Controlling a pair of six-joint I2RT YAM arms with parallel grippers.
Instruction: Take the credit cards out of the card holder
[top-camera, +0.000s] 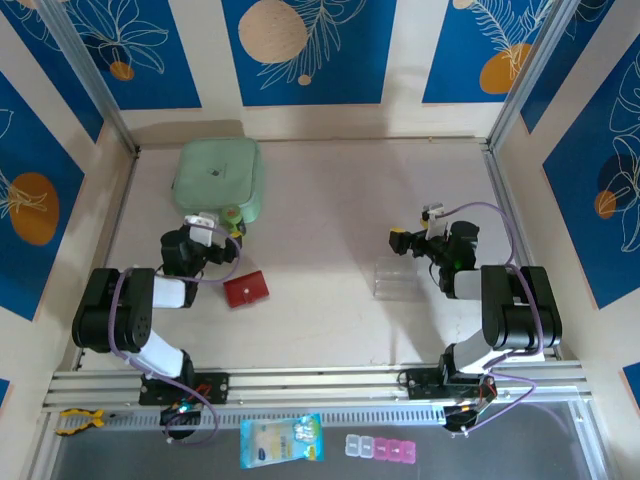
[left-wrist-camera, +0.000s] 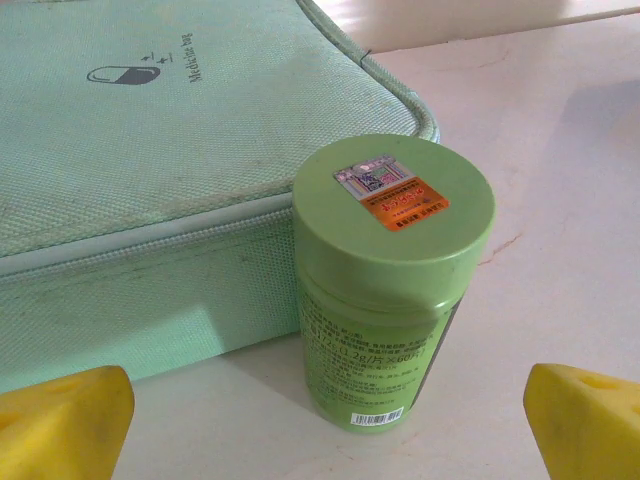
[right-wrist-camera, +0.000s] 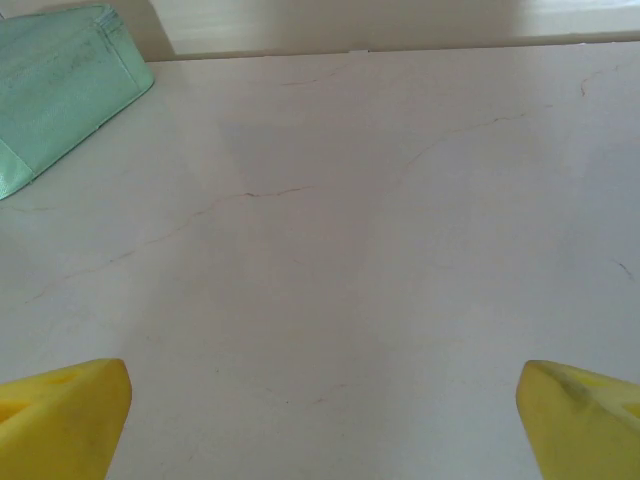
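The card holder (top-camera: 246, 289), a small flat red wallet, lies closed on the table left of centre. The credit cards are hidden. My left gripper (top-camera: 218, 232) hangs just behind the card holder and points away from it, toward a green bottle (left-wrist-camera: 390, 280). Its yellow fingers (left-wrist-camera: 60, 425) stand wide apart, open and with nothing between them (left-wrist-camera: 328, 430). My right gripper (top-camera: 406, 242) sits at the right of the table, well away from the card holder. It is open over bare tabletop (right-wrist-camera: 320, 420), with its yellow fingertips (right-wrist-camera: 60, 415) at the frame's lower corners.
A pale green pouch (top-camera: 218, 177) lies at the back left, with the green bottle (top-camera: 232, 215) upright against its near edge. A clear plastic box (top-camera: 395, 280) stands just in front of my right gripper. A blue-white packet (top-camera: 282, 440) and small pink-and-clear boxes (top-camera: 380, 448) lie below the front rail.
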